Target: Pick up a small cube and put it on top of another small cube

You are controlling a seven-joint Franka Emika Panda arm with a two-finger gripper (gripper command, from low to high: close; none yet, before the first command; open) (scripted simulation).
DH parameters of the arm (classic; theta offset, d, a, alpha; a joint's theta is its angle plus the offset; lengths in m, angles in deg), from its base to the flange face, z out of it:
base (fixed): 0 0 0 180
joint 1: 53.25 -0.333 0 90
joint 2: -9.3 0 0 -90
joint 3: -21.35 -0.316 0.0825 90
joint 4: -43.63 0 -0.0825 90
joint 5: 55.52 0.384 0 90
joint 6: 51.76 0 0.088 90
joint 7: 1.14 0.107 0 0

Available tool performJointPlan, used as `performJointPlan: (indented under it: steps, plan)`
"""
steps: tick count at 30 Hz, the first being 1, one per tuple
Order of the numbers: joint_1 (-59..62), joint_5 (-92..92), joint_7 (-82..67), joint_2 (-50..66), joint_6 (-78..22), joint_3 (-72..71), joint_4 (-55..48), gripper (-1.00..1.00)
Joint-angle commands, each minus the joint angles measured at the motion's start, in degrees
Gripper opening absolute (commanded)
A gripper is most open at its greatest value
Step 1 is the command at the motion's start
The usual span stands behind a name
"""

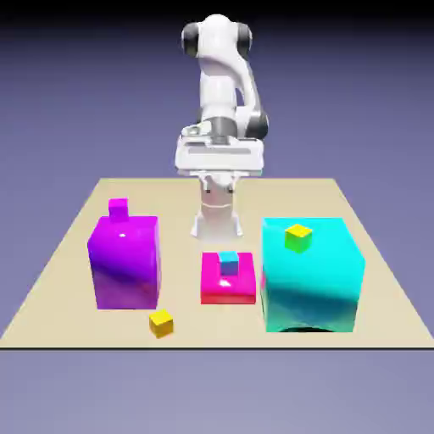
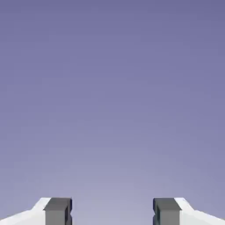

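Exterior view shows yellow cube (image 1: pixel 161 323) on table (image 1: pixel 68 288), pink cube (image 1: pixel 119 207) atop purple block (image 1: pixel 125 263), hand view only empty jaws spread wide

The white arm (image 1: pixel 222 93) stands folded at the far edge of the bench, its upper links rising to a rounded shoulder and doubling back down. The hand (image 1: pixel 219 155) hangs high in front of the base, a broad white block turned level. In the hand view its two grey fingertips (image 2: pixel 58 212) stand well apart with nothing between them.
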Motion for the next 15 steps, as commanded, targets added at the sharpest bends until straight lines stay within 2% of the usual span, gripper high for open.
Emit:
performJointPlan:
  steps: [1,15]
  plan:
    - [0.19,0.92,0.39,2.08,-2.17,0.63,-1.75,0.0]
    - [2.81,13.8,5.84,31.15,-32.55,9.43,-26.28,0.0]
